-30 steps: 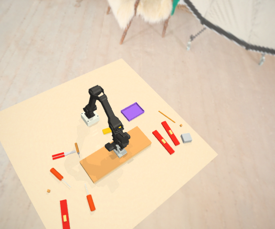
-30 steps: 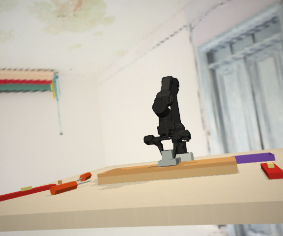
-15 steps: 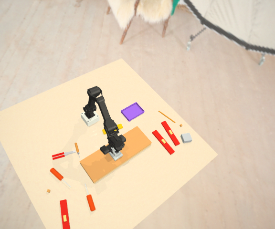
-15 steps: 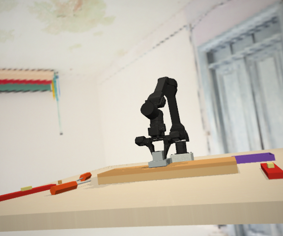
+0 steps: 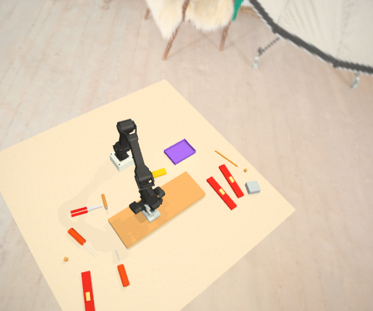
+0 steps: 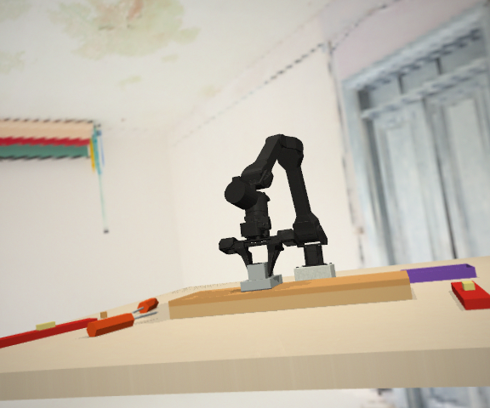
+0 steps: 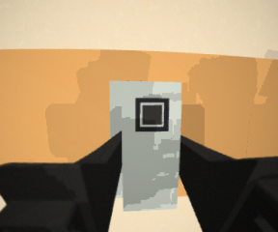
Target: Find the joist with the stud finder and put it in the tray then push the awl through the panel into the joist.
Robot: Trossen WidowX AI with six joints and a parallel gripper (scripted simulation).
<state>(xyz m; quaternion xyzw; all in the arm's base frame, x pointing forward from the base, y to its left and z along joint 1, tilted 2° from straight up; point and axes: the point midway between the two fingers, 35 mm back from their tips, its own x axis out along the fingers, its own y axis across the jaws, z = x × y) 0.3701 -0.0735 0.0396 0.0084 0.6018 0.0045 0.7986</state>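
Note:
My gripper (image 5: 150, 208) (image 6: 260, 269) (image 7: 146, 134) is shut on the grey stud finder (image 5: 152, 216) (image 6: 260, 283) (image 7: 151, 164), which is upright at or just above the top of the orange floor panel (image 5: 183, 190) (image 6: 346, 286) (image 7: 23, 121), left of its middle in the top view. The square display on the stud finder is dark in the wrist view. The purple tray (image 5: 180, 151) (image 6: 443, 273) holds nothing. What looks like the awl (image 5: 104, 201), with a small orange handle and thin tip, lies off the panel's left end. The joist is hidden.
A yellow bar (image 5: 160, 173) lies behind the panel. Red levels (image 5: 215, 185) (image 5: 235, 187) and a grey block (image 5: 252, 187) lie to the right. A red-handled tool (image 5: 79, 211), orange-red screwdrivers (image 5: 76, 236) (image 5: 123, 275) and another level (image 5: 86, 282) lie left and front.

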